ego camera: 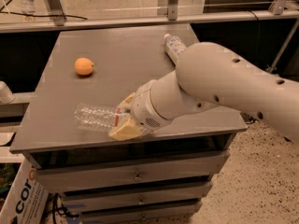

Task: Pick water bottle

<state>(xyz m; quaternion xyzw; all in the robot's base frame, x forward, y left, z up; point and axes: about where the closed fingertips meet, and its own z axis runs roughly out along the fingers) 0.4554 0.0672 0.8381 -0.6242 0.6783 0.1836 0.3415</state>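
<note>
arm slants low over table [121, 45] | claw [122, 116] clamped on water bottle [93, 118] neck

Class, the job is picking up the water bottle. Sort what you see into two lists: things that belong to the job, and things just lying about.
Belongs to the job:
water bottle, on its side near the front edge of the table
hand, at that bottle's neck end

Just lying about:
orange, back left
second bottle, back right
</note>
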